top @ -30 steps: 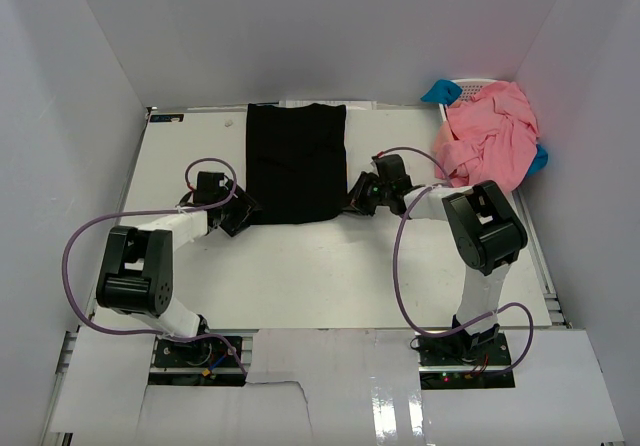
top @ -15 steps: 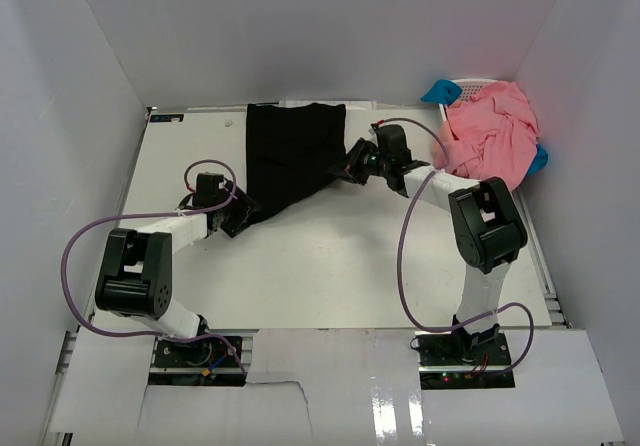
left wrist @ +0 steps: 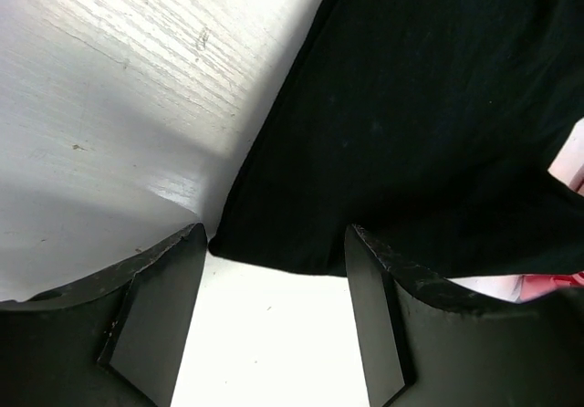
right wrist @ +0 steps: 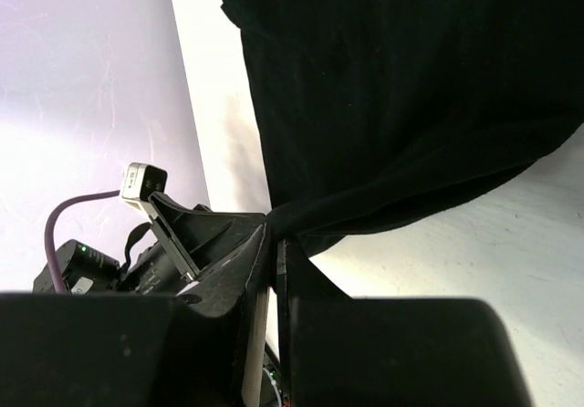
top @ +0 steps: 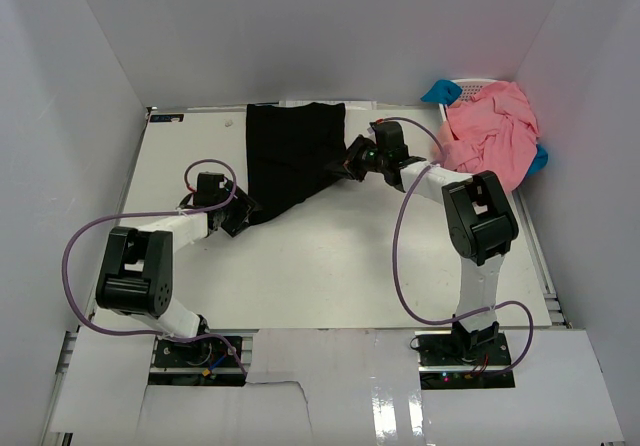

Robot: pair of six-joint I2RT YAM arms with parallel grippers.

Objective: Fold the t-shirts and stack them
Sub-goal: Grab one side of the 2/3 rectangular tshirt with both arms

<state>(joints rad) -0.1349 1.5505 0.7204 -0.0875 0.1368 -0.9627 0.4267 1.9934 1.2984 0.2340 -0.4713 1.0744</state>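
Note:
The black t-shirt (top: 290, 156) lies folded at the back middle of the table. Its near right corner is raised off the surface, so its near edge slants. My right gripper (top: 347, 166) is shut on that corner, with the cloth bunched between the closed tips (right wrist: 276, 229) and the rest of the black t-shirt (right wrist: 401, 88) hanging beyond. My left gripper (top: 243, 218) rests low at the shirt's near left corner. It is open (left wrist: 274, 243) with that corner of the black t-shirt (left wrist: 429, 115) between the fingertips. The salmon-pink t-shirts (top: 490, 141) are heaped at the back right.
The pink heap sits in a white lattice basket (top: 474, 87) in the back right corner, with blue items (top: 440, 91) beside it. White walls close in the table (top: 330, 266) on three sides. Purple cables loop from both arms.
My right gripper has moved back and slightly left, carrying the shirt's near right corner up off the table. The left gripper has stayed in place, open.

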